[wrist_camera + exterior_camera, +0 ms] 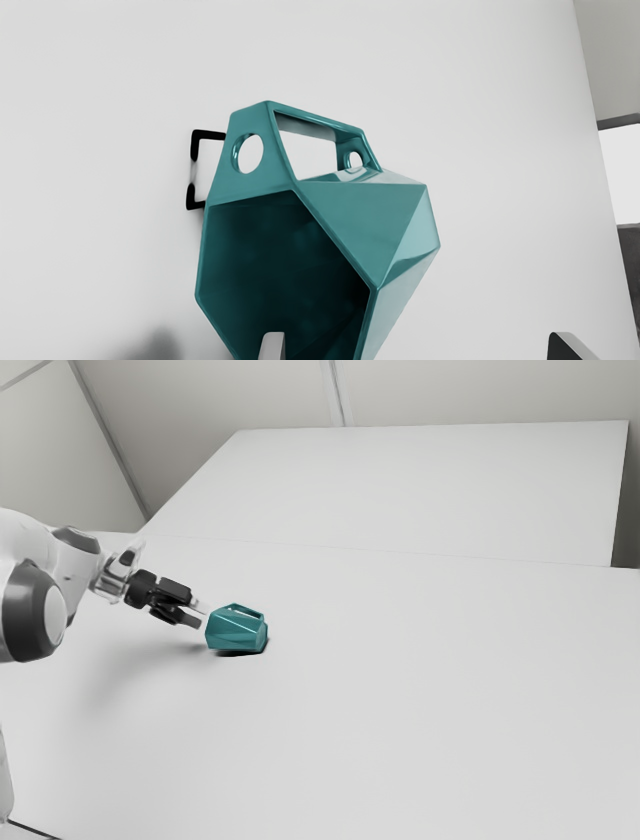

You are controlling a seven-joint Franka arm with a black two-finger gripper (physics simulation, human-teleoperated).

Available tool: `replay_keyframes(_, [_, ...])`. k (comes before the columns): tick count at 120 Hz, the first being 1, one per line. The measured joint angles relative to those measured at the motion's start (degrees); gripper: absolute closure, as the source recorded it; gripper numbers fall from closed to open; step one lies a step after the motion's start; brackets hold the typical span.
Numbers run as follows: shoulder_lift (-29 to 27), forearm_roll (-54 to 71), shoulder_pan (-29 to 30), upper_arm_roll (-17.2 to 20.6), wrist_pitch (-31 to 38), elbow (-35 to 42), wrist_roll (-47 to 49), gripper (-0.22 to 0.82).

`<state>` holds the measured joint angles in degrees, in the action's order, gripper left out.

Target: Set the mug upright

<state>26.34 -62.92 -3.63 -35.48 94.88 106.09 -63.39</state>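
Teal faceted mug [236,630] lies sideways, left of the exterior view's centre; righting remains. Gripper [203,615] jaws stand apart.

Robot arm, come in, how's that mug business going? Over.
Gripper open, near the mug's mouth, not holding it. Mug on its side, handle up, mouth toward the gripper. No obstacle seen. Over.

- The worktop [420,710] was plain white, with soft grey shadow [130,670] on it.
- A pale panel [420,490] lay beyond a thin seam [400,551].
- The walls [210,400] were light grey, with a narrow upright strip [337,395] and a darker slanting strip [110,445].
- The light was diffuse.
- Past the worktop's edge, the wrist view showed a bright white patch [620,175].
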Motion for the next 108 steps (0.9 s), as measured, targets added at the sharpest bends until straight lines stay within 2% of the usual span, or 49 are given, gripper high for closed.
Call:
replay_keyframes(79, [4.42,-8.34,0.61,0.45,-4.42,-1.66,-5.12,0.04])
replay_keyframes(100, [4.79,-9.56,0.56,1.19,-4.68,-1.62,-5.78,0.1])
replay_keyframes(108, [4.92,-9.86,0.6,1.33,-4.76,-1.6,-5.98,0.15])
